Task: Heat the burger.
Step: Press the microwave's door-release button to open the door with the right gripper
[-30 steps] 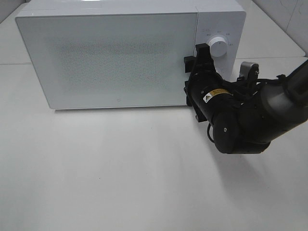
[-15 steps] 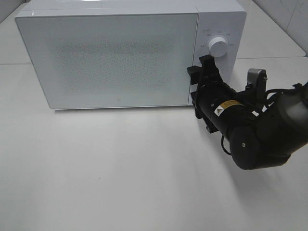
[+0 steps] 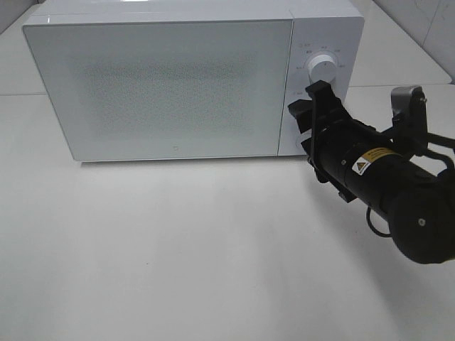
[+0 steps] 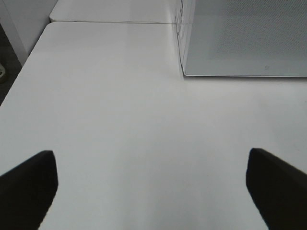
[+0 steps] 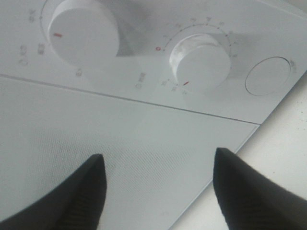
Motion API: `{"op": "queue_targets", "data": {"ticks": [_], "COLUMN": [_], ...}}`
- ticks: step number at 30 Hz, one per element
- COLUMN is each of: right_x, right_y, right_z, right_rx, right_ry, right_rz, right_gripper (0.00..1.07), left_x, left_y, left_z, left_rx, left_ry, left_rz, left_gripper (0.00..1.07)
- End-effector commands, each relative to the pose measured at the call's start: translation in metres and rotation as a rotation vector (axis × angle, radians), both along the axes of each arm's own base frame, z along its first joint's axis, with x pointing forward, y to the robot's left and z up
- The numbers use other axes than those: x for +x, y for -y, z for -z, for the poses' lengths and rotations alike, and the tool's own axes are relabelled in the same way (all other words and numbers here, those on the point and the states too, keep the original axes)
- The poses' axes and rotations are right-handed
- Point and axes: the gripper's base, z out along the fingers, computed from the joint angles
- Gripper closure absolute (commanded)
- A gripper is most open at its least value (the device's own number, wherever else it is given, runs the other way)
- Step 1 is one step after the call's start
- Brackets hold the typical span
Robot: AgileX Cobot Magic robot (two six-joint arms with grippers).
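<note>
The burger is out of view. The white microwave (image 3: pixel 170 85) stands at the back of the table with its door shut; it also shows in the left wrist view (image 4: pixel 244 38). My right gripper (image 3: pixel 311 114) is open and empty, close in front of the control panel, just below the upper knob (image 3: pixel 323 69). The right wrist view shows both knobs (image 5: pixel 84 31) (image 5: pixel 201 60), the round button (image 5: pixel 268 75) and my open gripper (image 5: pixel 158 187). The second knob's red mark sits away from the red zero. My left gripper (image 4: pixel 153 187) is open and empty over bare table.
The white table (image 3: pixel 178 249) stretches in front of the microwave. A seam between two tabletops (image 4: pixel 110 22) runs behind it. The right arm's black body (image 3: pixel 384 185) hangs over the table's right side. The left arm does not show in the exterior view.
My right arm has moved to the right, from the door's edge to the control panel. The microwave has not moved.
</note>
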Motion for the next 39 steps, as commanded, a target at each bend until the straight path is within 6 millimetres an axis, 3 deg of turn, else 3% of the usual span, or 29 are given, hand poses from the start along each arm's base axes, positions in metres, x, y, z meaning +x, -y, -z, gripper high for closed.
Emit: {"op": "queue_targets", "data": {"ticks": [1,3,12,14,19,31,34,39], "right_x": [-0.003,-0.008,-0.019,-0.027,-0.034,-0.054,-0.054,-0.055], "right_y": [-0.002,-0.001,0.002,0.004,0.006,0.008,0.006,0.009], "right_z": [-0.01,-0.02,-0.031,-0.039,-0.044,-0.049,-0.058,-0.091], "right_rx": [-0.104,-0.245,-0.508,-0.65,-0.764,-1.007,-1.072,-1.215], "right_ry": [0.018,0.004,-0.017,0.001,-0.007,-0.086,-0.097,-0.117], "right_rz": [-0.058,-0.117,-0.232,-0.306,-0.384,-0.653,-0.723,-0.815], "right_gripper": [0.45,0.45,0.43,0.35,0.27,0.31,0.31,0.31], "left_x": [0.001,0.001,0.001,0.001,0.001,0.001,0.001,0.001], "left_y": [0.0,0.0,0.0,0.0,0.0,0.0,0.0,0.0], "left_z": [0.0,0.0,0.0,0.0,0.0,0.0,0.0,0.0], "left_rx": [-0.007,-0.007,-0.007,-0.007,-0.007,-0.007,-0.007,-0.007], "left_ry": [-0.005,-0.005,-0.005,-0.005,-0.005,-0.005,-0.005,-0.005], "left_rz": [-0.004,-0.004,-0.004,-0.004,-0.004,-0.004,-0.004,-0.004], "left_gripper": [0.06,0.06,0.06,0.06,0.06,0.06,0.06,0.06]}}
